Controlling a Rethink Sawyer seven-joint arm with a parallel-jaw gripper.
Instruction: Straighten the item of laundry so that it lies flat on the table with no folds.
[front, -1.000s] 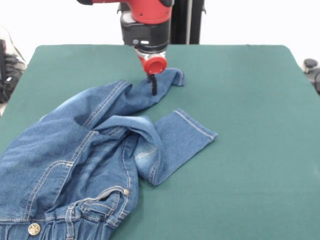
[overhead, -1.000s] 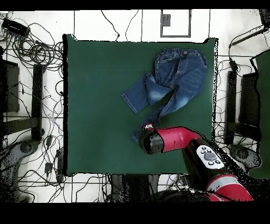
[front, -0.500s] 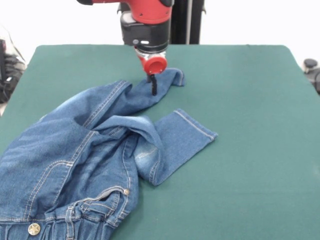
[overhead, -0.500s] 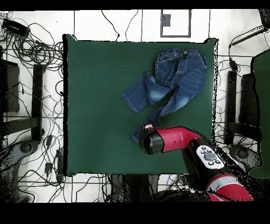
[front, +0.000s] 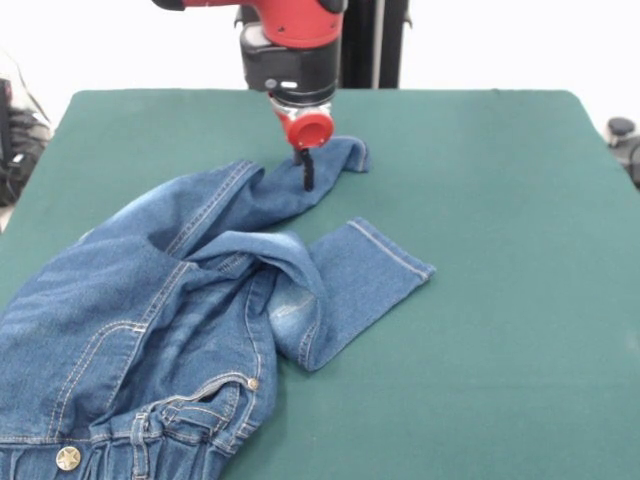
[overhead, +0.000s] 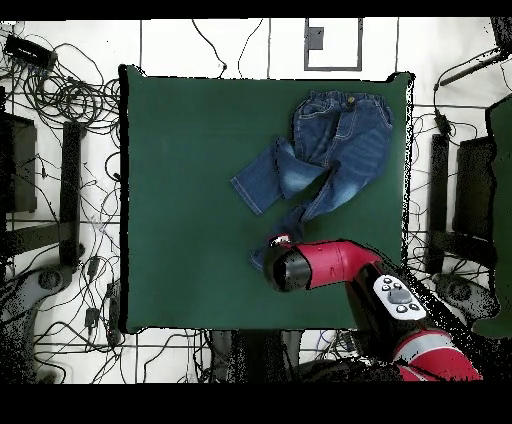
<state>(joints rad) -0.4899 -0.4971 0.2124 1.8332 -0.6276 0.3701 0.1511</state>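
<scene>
Arm: red and black robot arm (front: 292, 45), coming down near vertical in the front view; in the overhead view it reaches from 5 o'clock toward the table's middle. Its black gripper (front: 306, 170) hangs under a red round collar and presses onto the cuff end of one trouser leg. The fingers (front: 307, 175) stand wide open on the denim; they do not pinch cloth.

Laundry: small blue denim jeans with faded pale thigh patches and tan stitching (front: 180, 310), crumpled, not flat. In the overhead view (overhead: 335, 150) the gathered waistband lies toward 1 o'clock near the table's edge; one leg runs toward 6 o'clock to the gripper, the other folds out toward 9 o'clock.

Containers: not seen.

Table: large rectangular tabletop with dark green felt-like cover (front: 500, 250). In the overhead view (overhead: 180, 200) bare cover fills the whole 9 o'clock half; the jeans sit close to the 3 o'clock edge.
</scene>
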